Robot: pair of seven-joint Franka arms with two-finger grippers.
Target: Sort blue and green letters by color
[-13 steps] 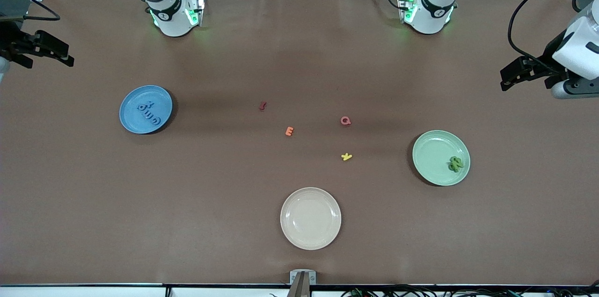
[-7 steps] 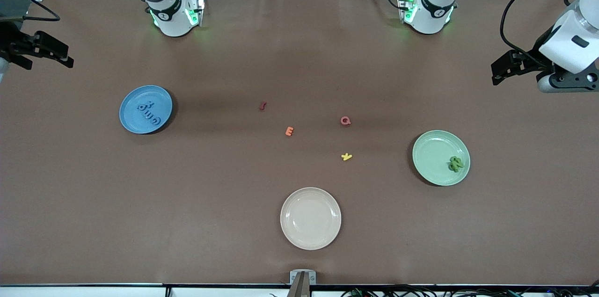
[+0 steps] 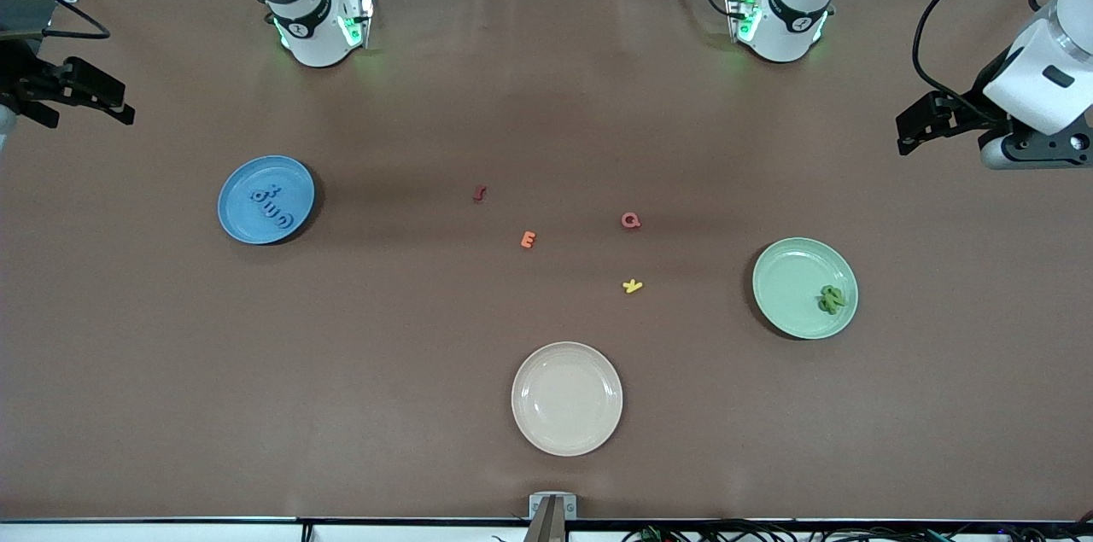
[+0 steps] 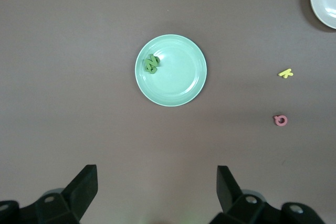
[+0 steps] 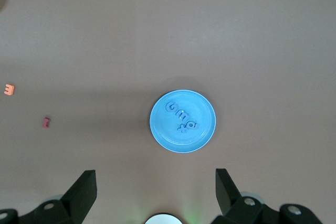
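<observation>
Several mid-blue letters lie together on the round blue plate toward the right arm's end; they also show in the right wrist view. A heap of olive-green letters lies on the pale green plate toward the left arm's end, also in the left wrist view. My left gripper is open and empty, raised over the table's edge at its own end. My right gripper is open and empty, raised over the edge at its end. Both arms wait.
A dark red letter, an orange E, a pink Q and a yellow letter lie mid-table. A cream plate sits nearest the front camera. The arms' bases stand along the back edge.
The left arm has drawn its gripper a little inward over the table since one second ago; it is still since half a second ago. The right arm and all letters have not moved.
</observation>
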